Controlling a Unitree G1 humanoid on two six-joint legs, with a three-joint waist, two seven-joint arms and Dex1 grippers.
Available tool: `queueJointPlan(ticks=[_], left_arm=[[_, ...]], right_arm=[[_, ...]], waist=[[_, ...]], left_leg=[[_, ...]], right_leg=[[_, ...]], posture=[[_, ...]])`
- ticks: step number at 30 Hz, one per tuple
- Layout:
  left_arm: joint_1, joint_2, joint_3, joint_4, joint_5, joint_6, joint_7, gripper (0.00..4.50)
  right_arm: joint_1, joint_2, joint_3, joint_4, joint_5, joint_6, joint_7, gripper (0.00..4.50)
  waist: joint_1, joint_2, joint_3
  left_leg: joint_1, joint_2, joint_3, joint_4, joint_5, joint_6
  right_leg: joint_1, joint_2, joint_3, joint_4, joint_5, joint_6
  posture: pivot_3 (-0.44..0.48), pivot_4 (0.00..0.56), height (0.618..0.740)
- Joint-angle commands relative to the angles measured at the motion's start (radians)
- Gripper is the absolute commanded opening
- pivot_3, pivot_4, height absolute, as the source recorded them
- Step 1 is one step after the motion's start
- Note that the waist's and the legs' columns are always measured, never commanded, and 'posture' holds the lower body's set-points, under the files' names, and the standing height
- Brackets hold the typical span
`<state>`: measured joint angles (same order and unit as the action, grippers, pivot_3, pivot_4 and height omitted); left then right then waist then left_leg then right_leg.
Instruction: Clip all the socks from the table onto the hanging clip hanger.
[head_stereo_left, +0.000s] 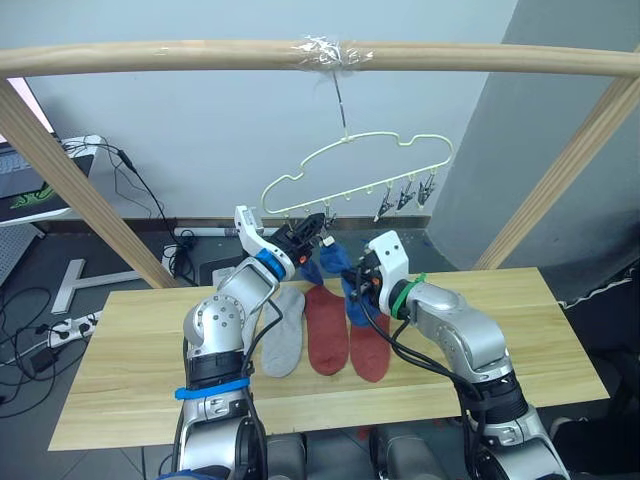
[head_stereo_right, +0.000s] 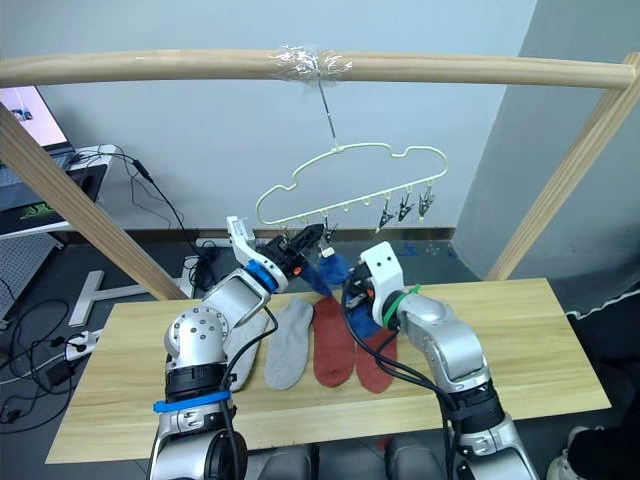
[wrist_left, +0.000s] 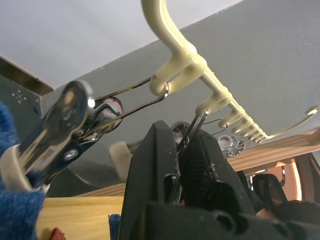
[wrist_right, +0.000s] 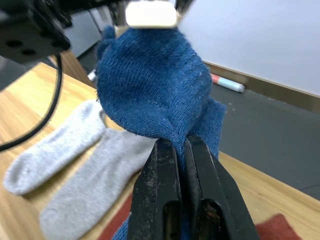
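The right gripper (wrist_right: 182, 150) is pinching a blue sock (wrist_right: 150, 85) beneath the clip hanger (head_stereo_left: 360, 175); the left gripper (wrist_left: 182, 145) is squeezing one hanger clip (wrist_left: 192, 125). Grey socks (head_stereo_left: 283, 335) and red socks (head_stereo_left: 327, 330) are lying on the table (head_stereo_left: 520, 340) below.

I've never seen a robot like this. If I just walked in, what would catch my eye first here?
Probably the pale hanger dangling from a wooden rail, with both robot arms reaching up under it. The right pincer is pinching a blue sock, lifted towards the clips, while the left pincer squeezes one metal clip. Below, two grey socks and two red socks lie side by side on the wooden table.
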<state>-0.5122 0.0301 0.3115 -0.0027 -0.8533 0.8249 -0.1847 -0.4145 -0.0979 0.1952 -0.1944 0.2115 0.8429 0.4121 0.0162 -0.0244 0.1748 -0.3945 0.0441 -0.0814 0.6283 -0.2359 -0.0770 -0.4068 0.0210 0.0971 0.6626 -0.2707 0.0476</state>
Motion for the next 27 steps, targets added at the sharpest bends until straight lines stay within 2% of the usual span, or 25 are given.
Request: queueJointPlan(ticks=[1, 14, 16, 22, 27], left_arm=[[0.008, 0.004, -0.016, -0.032, -0.016, 0.011, -0.004, 0.20], [0.022, 0.017, -0.034, -0.049, -0.027, 0.017, -0.036, 0.20], [0.025, 0.013, -0.026, -0.053, -0.042, 0.023, -0.035, 0.93], [0.033, 0.045, -0.011, -0.074, -0.069, 0.051, -0.037, 2.77], [0.093, 0.152, 0.040, -0.174, -0.175, 0.162, -0.028, 4.27]], right_arm=[[-0.031, 0.006, -0.027, -0.053, 0.027, 0.003, -0.007, 0.04], [-0.050, 0.013, -0.034, -0.074, 0.060, 0.027, -0.036, 0.04], [-0.049, 0.011, -0.031, -0.071, 0.060, 0.024, -0.037, 0.00], [-0.042, 0.009, -0.021, -0.051, 0.056, 0.007, -0.037, 0.00], [-0.039, 0.012, -0.012, -0.024, 0.050, -0.016, -0.037, 0.00]], waist=[[0.001, 0.000, 0.000], [0.004, 0.000, 0.000], [0.004, 0.000, 0.000], [0.005, 0.000, 0.001], [0.002, 0.000, 0.002]], left_leg=[[0.000, 0.000, 0.000, 0.000, 0.000, 0.000], [0.000, 0.000, 0.000, 0.000, 0.000, 0.000], [-0.001, 0.000, 0.000, 0.000, 0.000, 0.000], [-0.003, 0.000, 0.000, 0.000, 0.000, 0.000], [-0.004, 0.001, 0.000, -0.001, 0.000, 0.000]], right_leg=[[0.000, 0.000, 0.000, 0.000, 0.000, 0.000], [0.000, 0.000, 0.000, 0.000, 0.000, 0.000], [-0.001, 0.000, 0.000, -0.001, 0.000, 0.000], [-0.003, 0.000, 0.000, 0.000, 0.000, 0.000], [-0.004, 0.000, 0.000, 0.000, 0.000, 0.000]], posture=[[0.164, 0.166, 0.740], [0.157, 0.169, 0.740], [0.160, 0.168, 0.740], [0.169, 0.168, 0.740], [0.182, 0.169, 0.740]])
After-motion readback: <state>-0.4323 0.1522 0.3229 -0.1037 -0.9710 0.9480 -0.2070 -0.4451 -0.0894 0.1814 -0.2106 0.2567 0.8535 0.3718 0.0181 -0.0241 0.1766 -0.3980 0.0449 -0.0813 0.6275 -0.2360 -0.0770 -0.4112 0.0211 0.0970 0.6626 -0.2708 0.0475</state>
